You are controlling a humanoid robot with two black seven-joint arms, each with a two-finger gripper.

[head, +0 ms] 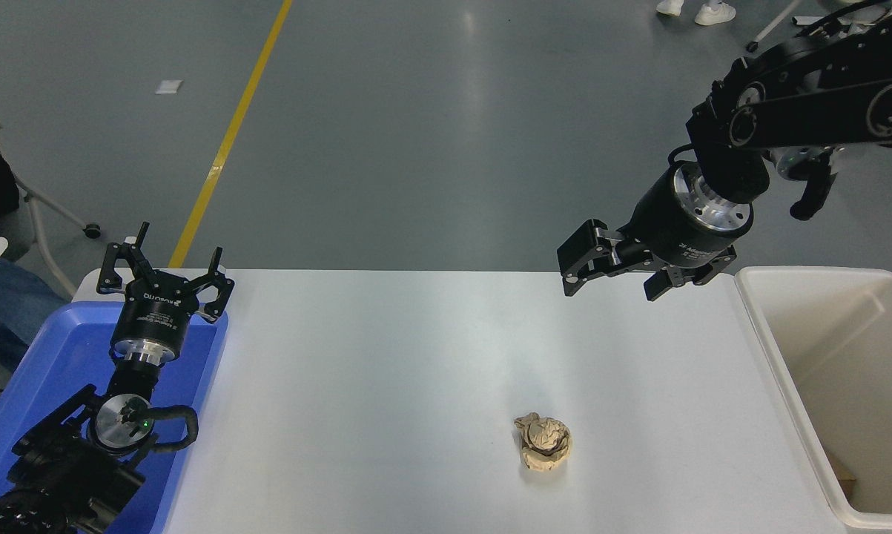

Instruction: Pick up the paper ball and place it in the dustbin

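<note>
Right gripper [612,278] spread, dustbin [783,356] cut off

White table [386,356] fills the lower frame, surface bare and matte where I can see it, except for a small crumpled beige object right of centre. Shallow blue tray [193,386] sits on its left end, long side running toward me, part of it cut off by the frame's lower left corner. Past the table: grey glossy floor [431,126] with a soft light reflection near top centre. Yellow line [230,133] runs diagonally across it from the top edge down to the table's far left corner. Small white scrap [168,87] lies on the floor left of that line. Wheeled chair leg [60,215] at far left. White shoes [696,10] at the top edge, person otherwise out of frame.
</note>
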